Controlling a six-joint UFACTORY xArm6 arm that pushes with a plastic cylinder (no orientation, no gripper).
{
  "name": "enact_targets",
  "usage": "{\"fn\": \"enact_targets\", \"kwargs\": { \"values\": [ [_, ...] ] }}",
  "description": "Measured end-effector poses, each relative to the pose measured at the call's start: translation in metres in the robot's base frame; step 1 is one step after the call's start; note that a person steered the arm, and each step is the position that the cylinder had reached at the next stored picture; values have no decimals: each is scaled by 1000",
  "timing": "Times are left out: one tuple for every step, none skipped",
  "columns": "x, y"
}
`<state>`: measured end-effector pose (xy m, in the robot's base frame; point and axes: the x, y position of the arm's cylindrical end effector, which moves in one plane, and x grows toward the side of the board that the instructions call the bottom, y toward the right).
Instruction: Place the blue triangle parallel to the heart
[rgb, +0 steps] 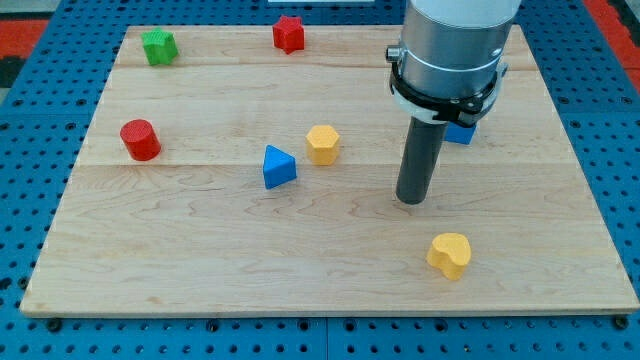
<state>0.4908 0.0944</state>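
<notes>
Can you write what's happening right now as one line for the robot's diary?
my tip: right of blue triangle, not touching | yellow heart: lower right of tip | step: triangle not yet pushed

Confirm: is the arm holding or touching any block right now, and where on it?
Nothing is held. My tip rests on bare board, apart from every block: the yellow heart lies below-right, the blue triangle well left.

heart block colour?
Yellow. The heart sits near the view's bottom right in the camera view, below my tip.

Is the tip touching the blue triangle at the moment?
No, my tip stands apart from the blue triangle, off to the view's right with bare board between them.
</notes>
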Motion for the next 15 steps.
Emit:
{"fn": "enact_targets", "kwargs": {
  "values": [
    [-4,-44],
    [-7,-92],
    [-35,-100],
    [-58,-127],
    [-59,-169],
    [-11,-180],
    [19,-172],
    [35,-148],
    [-2,-142],
    [32,-106],
    [56,-97],
    [64,-115],
    [64,-128],
    [59,-112],
    [42,-48]
  ]
}}
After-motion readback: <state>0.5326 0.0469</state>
